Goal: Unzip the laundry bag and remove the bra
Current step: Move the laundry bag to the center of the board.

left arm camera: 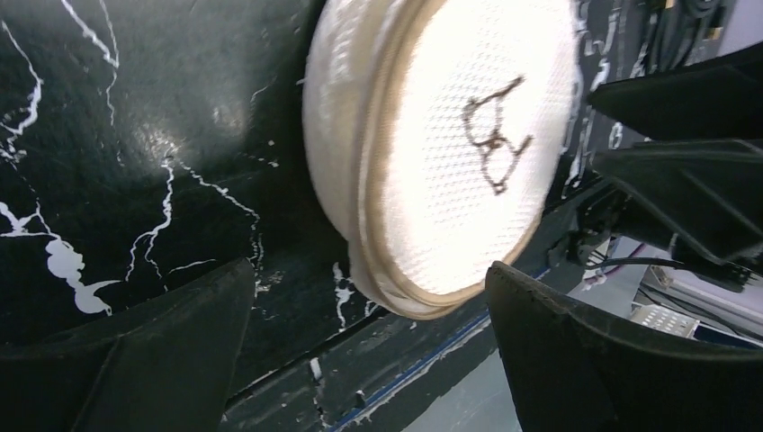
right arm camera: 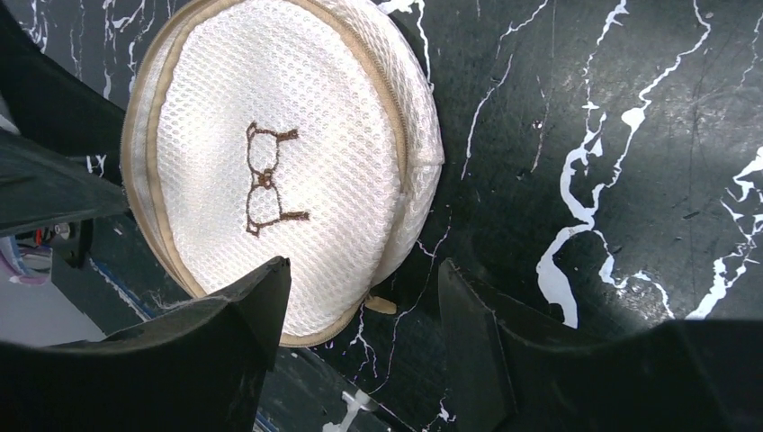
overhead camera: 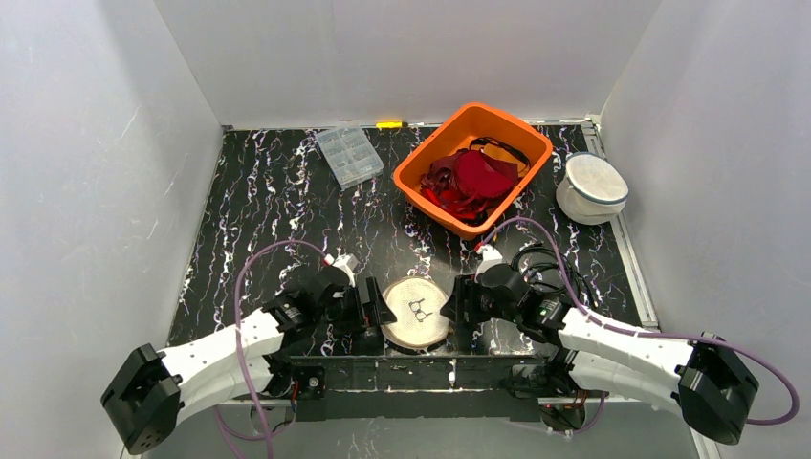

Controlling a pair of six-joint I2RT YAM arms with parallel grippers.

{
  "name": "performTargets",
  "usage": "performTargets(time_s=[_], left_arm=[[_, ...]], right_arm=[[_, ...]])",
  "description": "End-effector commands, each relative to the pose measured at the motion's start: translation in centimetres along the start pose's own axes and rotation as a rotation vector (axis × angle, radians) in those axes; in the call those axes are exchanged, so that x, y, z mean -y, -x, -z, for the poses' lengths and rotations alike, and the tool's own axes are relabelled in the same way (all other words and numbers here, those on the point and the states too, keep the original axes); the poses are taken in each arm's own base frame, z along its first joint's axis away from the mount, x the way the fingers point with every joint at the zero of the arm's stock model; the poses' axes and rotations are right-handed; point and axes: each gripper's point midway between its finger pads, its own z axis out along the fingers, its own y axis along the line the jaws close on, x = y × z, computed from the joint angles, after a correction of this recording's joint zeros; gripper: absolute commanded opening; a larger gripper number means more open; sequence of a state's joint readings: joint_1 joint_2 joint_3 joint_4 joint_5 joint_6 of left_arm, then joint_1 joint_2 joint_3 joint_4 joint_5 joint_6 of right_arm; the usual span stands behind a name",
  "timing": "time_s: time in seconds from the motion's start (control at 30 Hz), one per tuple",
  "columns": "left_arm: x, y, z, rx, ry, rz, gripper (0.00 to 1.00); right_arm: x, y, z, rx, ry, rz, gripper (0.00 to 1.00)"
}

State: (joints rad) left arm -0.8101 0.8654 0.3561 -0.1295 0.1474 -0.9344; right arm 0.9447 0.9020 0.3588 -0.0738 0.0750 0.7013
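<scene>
The laundry bag (overhead camera: pixel 416 312) is a round white mesh pouch with beige zipper trim and brown stitched glasses on its face. It lies flat at the table's near edge, between my two grippers. My left gripper (overhead camera: pixel 375 308) is open just left of it, and the bag (left arm camera: pixel 450 153) stands beyond the wide-spread fingers (left arm camera: pixel 369 274) with nothing between them. My right gripper (overhead camera: pixel 457 304) is open at the bag's right side. Its fingers (right arm camera: pixel 364 268) stand apart over the bag's (right arm camera: pixel 270 162) rim, near the small beige zipper tab (right arm camera: pixel 382 306). The zipper looks closed. The bra is hidden.
An orange bin (overhead camera: pixel 432 151) with dark red garments stands at the back centre-right. A clear plastic box (overhead camera: pixel 349 155) lies at the back left and a second white round bag (overhead camera: pixel 591 186) at the far right. The table's front edge (left arm camera: pixel 423 355) runs just below the bag.
</scene>
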Motion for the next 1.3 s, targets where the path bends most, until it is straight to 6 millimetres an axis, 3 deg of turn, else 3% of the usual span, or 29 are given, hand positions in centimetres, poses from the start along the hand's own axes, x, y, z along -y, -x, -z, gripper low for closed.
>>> performTargets(time_s=[0.0, 0.13, 0.3, 0.63, 0.97, 1.27], left_arm=[[0.7, -0.8, -1.1, -0.040, -0.046, 0.052, 0.99], [0.8, -0.5, -2.1, -0.052, -0.031, 0.038, 0.93], [0.0, -0.3, -3.1, -0.066, 0.032, 0.032, 0.77], [-2.1, 0.3, -3.1, -0.029, 0.156, 0.046, 0.38], [-1.9, 1.0, -2.7, -0.016, 0.182, 0.022, 0.00], [-4.7, 4.7, -0.3, 0.150, 0.355, 0.067, 0.00]], right_arm=[[-1.2, 1.0, 0.1, 0.038, 0.049, -0.014, 0.69], [-1.2, 0.8, 0.5, 0.040, 0.058, -0.027, 0.69], [-1.4, 1.3, 1.2, 0.075, 0.075, -0.042, 0.69], [-1.1, 1.8, 1.9, 0.098, 0.053, -0.031, 0.69], [-0.9, 2.2, 2.2, 0.115, 0.038, -0.025, 0.69], [-0.3, 2.9, 2.8, 0.148, 0.007, -0.012, 0.69]])
